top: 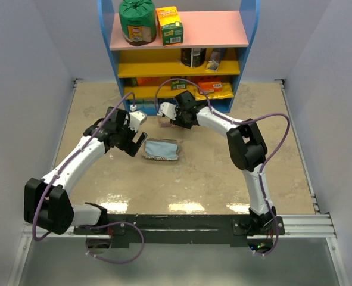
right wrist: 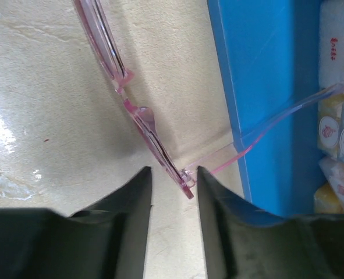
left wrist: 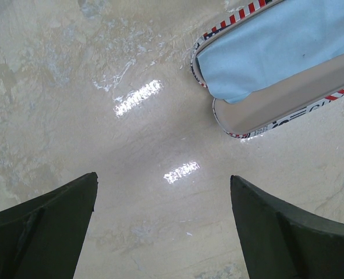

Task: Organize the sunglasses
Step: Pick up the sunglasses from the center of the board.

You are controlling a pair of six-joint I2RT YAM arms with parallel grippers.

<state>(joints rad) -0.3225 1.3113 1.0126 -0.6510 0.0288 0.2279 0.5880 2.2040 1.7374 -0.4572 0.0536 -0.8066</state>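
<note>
Beige counter [right wrist: 43, 87]: sunglasses [right wrist: 106, 55] look light, brittle, slippery.
Right end effector [right wrist: 173, 174], parted, straddles their stiffer hinge corner; left end effector [left wrist: 163, 177] gapes empty.

You're in a robot lab test cell, not a home. Plain pale walls [top: 21, 59] box in the table [top: 104, 179]. The left arm [top: 74, 161] and right arm [top: 247, 149] are bolted to a black rail [top: 181, 223] at its near edge. A small blue, pink and yellow shelf [top: 217, 30] at the back holds packaged groceries [top: 170, 25].
</note>
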